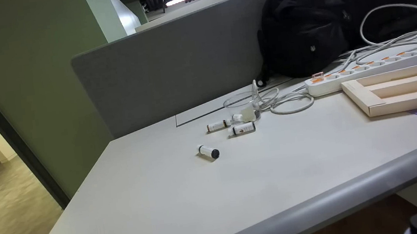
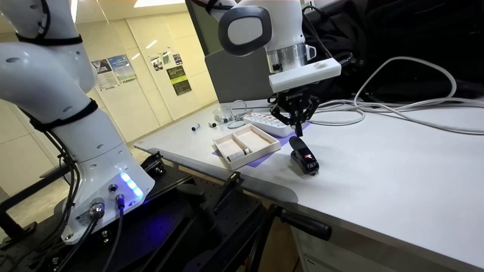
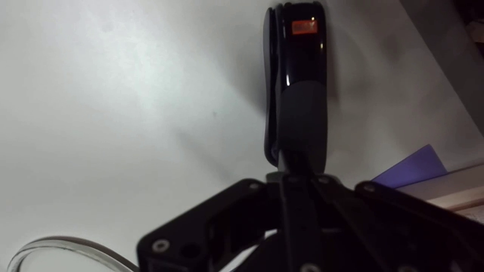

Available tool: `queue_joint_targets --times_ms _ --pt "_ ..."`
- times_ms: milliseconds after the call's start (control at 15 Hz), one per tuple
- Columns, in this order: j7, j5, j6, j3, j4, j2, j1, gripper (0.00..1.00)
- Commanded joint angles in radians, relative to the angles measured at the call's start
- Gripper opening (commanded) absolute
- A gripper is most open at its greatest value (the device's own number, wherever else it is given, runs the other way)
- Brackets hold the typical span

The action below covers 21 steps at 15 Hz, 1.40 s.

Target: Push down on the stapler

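Observation:
A black stapler [image 2: 303, 154] with a red label rests on the white table [image 2: 378, 162]. Its top arm is raised at the end toward my gripper. In the wrist view the stapler [image 3: 302, 109] runs upward from the fingertips, with its label at the far end. My gripper [image 2: 298, 130] points down with its fingers shut together and nothing between them. In the wrist view the fingertips [image 3: 297, 160] overlap the stapler's near, raised end. Whether they touch it or hang just above it, I cannot tell. Stapler and gripper are out of view in an exterior view showing the bottles.
A wooden tray [image 2: 258, 154] holding a small bottle [image 2: 238, 155] lies on a purple sheet [image 2: 264, 158] beside the stapler. A white power strip [image 2: 281, 129] and loose cables [image 2: 342, 123] lie behind. Several small bottles [image 1: 208, 152] and a clear cup [image 1: 239, 100] are farther off.

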Motion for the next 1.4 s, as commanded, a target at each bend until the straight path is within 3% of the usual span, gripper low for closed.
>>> queue_joint_targets --times_ms 0,667,1333 --pt "0.026 -0.019 -0.062 -0.017 0.017 -0.016 0.016 0.0" --pt "0.023 -0.009 -0.076 -0.02 0.041 0.03 0.015 0.0" --pt "0.033 -0.018 -0.014 -0.028 0.085 0.173 -0.006 0.0"
